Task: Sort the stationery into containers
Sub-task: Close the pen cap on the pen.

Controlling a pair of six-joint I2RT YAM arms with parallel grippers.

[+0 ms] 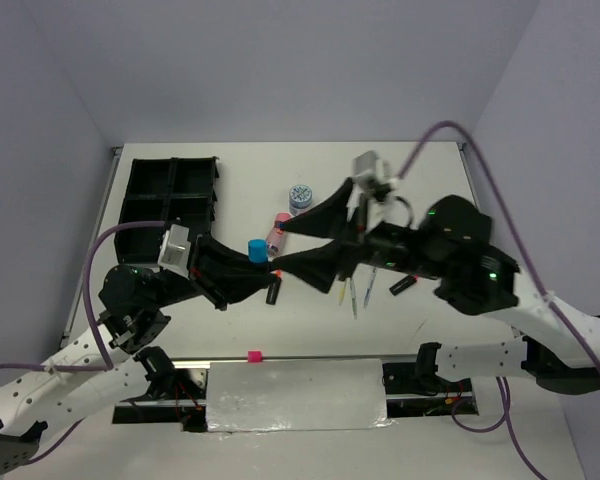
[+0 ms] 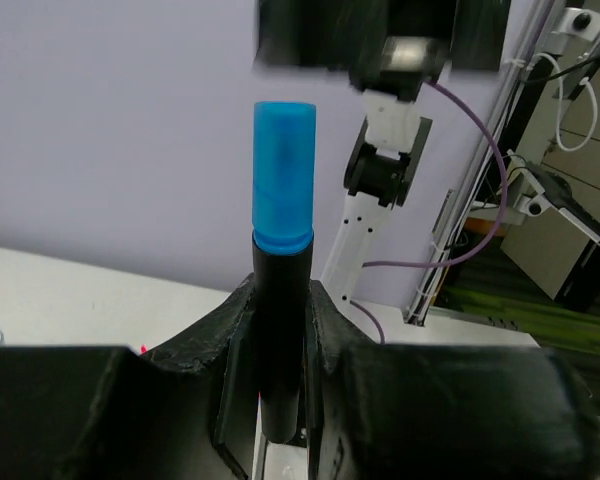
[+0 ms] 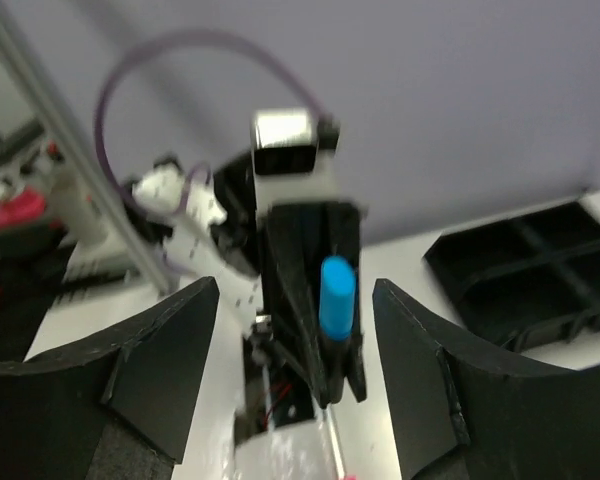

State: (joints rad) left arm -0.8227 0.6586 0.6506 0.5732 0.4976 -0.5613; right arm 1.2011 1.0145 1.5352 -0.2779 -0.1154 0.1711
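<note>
The left gripper (image 2: 280, 305) is clamped on a blue-capped marker (image 2: 281, 240). The marker's black barrel is pinched between the two dark fingers, and its bright blue cap stands clear above their tips. In the wrist view neither barrel nor cap shows any print.

From above, this marker is held over the middle of the white table (image 1: 430, 170), off the surface, to the right of the black organiser tray (image 1: 168, 196) and outside every compartment.

The right gripper (image 3: 295, 300) faces it from the opposite side. Its fingers (image 3: 160, 370) are spread wide, still short of the blue cap, with open space between each finger and the marker. They are not touching it.

A pink tube (image 1: 278, 232) lies on the table just beyond the two grippers, and a round blue-white tub (image 1: 300, 197) sits a little farther back. The tub's lid has a blue pattern that is too small to read.

A short black marker (image 1: 273, 292) lies just on the near side of the grippers. Under the right arm there are several thin pens (image 1: 355, 297) side by side and another short black marker (image 1: 402, 285).

A tiny neon pink square (image 1: 253, 355) sits at the near edge of the table, next to a silvery sheet (image 1: 295, 395).
</note>
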